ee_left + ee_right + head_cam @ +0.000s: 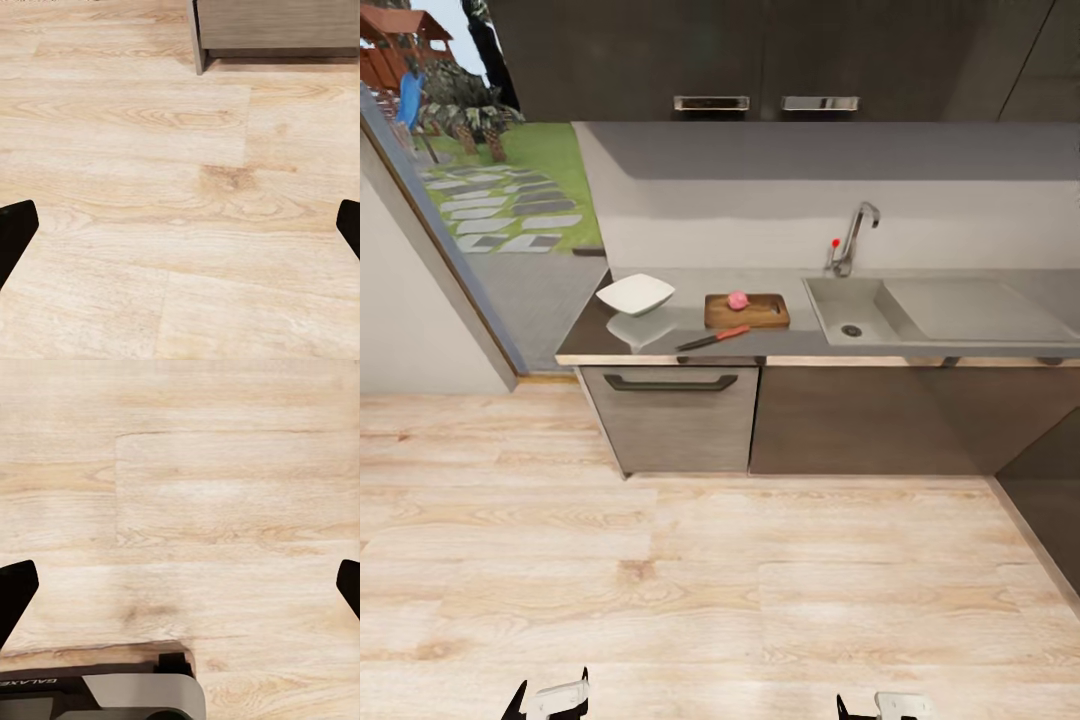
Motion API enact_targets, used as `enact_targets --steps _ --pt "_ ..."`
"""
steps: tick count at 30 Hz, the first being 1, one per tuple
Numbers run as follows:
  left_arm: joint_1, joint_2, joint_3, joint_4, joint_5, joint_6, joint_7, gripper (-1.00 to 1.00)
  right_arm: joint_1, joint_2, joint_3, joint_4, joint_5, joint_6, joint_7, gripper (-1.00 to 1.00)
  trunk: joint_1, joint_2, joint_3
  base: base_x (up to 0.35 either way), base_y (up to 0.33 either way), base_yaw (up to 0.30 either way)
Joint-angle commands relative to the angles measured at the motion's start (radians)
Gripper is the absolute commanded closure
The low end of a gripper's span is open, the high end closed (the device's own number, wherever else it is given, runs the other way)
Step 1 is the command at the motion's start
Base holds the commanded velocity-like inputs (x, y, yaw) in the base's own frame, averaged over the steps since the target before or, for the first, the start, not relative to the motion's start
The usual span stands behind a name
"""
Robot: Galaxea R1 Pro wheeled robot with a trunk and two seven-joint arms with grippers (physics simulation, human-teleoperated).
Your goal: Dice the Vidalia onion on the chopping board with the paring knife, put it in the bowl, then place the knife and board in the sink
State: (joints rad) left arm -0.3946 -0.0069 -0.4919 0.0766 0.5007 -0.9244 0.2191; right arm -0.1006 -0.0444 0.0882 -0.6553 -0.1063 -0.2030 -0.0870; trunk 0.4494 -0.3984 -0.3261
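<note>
the step now looks like driving up to the countertop (660, 345). best to stop square to the chopping board (748, 312), well ahead of both grippers, with the vidalia onion (737, 300) on it and the paring knife (714, 338) just before it. left gripper (180, 225) and right gripper (180, 585) hang spread wide, empty, over the floor (690, 600).

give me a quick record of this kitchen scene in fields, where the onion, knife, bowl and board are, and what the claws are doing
onion: on the board, not in the sink
knife: on the countertop, just in front of the board
bowl: on the countertop, left of the board
sink: basin looks bare
left claw: open, over wood floor
right claw: open, over wood floor
robot: standing back from the counter
</note>
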Motion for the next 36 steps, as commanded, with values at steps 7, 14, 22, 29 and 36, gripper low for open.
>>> enact_targets --steps 7,14,22,29,36 --pt "-0.001 -0.001 -0.008 0.003 0.004 -0.004 0.003 -1.00 -0.001 -0.003 0.008 0.000 -0.010 -0.005 -0.008 -1.00 0.001 -0.002 0.010 0.000 0.000 0.000" --pt "-0.001 -0.001 -0.008 0.003 0.004 -0.005 0.003 -1.00 -0.001 -0.003 0.008 0.000 -0.010 -0.006 -0.008 -1.00 0.001 -0.002 0.021 0.000 0.000 0.000" --pt "-0.001 -0.001 -0.008 0.003 0.004 -0.004 0.003 -1.00 -0.001 -0.003 0.008 0.000 -0.010 -0.006 -0.008 -1.00 0.001 -0.002 0.033 0.000 0.000 0.000" --pt "-0.001 -0.001 -0.008 0.003 0.004 -0.005 0.003 -1.00 -0.001 -0.003 0.008 0.000 -0.010 -0.006 -0.008 -1.00 0.001 -0.002 0.044 0.000 0.000 0.000" --pt "-0.001 -0.001 -0.008 0.003 0.004 -0.004 0.003 -1.00 -0.001 -0.003 0.008 0.000 -0.010 -0.006 -0.008 -1.00 0.001 -0.002 0.055 0.000 0.000 0.000"
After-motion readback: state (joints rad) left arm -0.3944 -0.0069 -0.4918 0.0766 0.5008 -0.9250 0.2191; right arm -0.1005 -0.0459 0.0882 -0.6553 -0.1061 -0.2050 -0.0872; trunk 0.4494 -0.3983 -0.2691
